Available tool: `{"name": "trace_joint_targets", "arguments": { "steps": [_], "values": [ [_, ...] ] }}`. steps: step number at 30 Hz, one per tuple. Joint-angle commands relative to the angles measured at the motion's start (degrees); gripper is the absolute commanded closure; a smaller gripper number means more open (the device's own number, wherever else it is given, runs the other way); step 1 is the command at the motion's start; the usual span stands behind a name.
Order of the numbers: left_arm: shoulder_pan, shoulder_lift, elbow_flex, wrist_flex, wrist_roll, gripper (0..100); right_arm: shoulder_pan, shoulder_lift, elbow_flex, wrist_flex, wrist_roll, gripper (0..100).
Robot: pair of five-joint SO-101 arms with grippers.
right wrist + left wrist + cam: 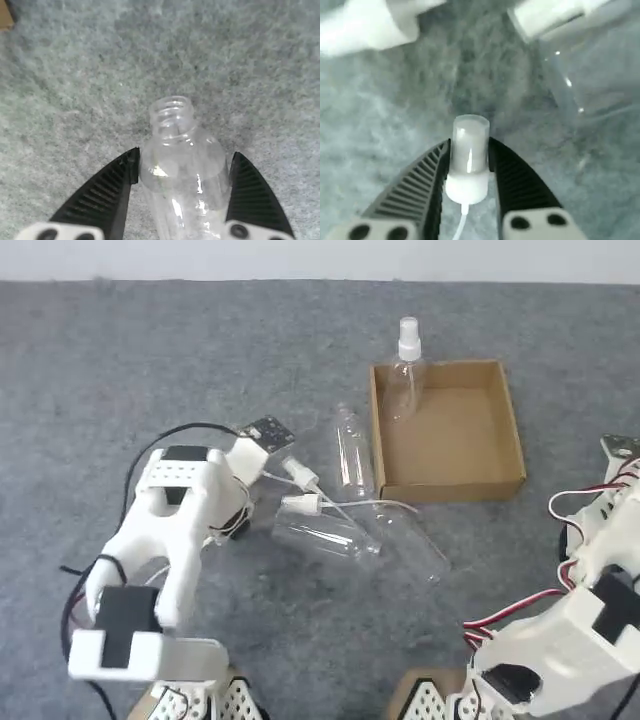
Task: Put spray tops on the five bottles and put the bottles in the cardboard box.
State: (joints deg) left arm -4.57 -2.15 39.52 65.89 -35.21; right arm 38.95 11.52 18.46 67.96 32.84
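My left gripper [469, 145] is shut on a white spray top [469, 165] with a clear cap, its thin tube trailing back between the fingers, just above the grey carpet. Beyond it lie another spray top [370, 25] and a clear bottle [590, 65] with a loose top against it. My right gripper [184, 156] is part open around a clear open-necked bottle [180, 175] at its shoulders. In the high view the cardboard box [505, 420] holds one topped bottle [404, 380] leaning in its far left corner. The left arm [175, 530] is low beside the lying bottles.
On the carpet left of the box lie three open bottles and two loose spray tops [300, 475]. The right arm [590, 620] stands at the right edge, in front of the box.
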Motion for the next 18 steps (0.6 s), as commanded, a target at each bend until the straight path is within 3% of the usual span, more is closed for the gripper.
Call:
{"name": "trace_joint_targets", "arguments": {
  "steps": [1,7,12,18],
  "values": [
    [-0.26,-10.55,-2.77,4.22,6.59,98,0.48,-0.92,-0.79,-0.04,0.97,76.0],
    [2.20,-18.64,-1.98,2.73,18.90,98,0.31,-1.01,-0.88,-0.31,3.96,75.8],
    [9.67,-17.85,2.59,-3.43,26.02,98,-0.31,-1.63,-0.97,-0.31,5.45,74.8],
    [12.04,-16.70,9.01,-12.40,30.24,98,-0.92,-1.63,-4.22,3.47,9.67,63.1]
  ]
}}
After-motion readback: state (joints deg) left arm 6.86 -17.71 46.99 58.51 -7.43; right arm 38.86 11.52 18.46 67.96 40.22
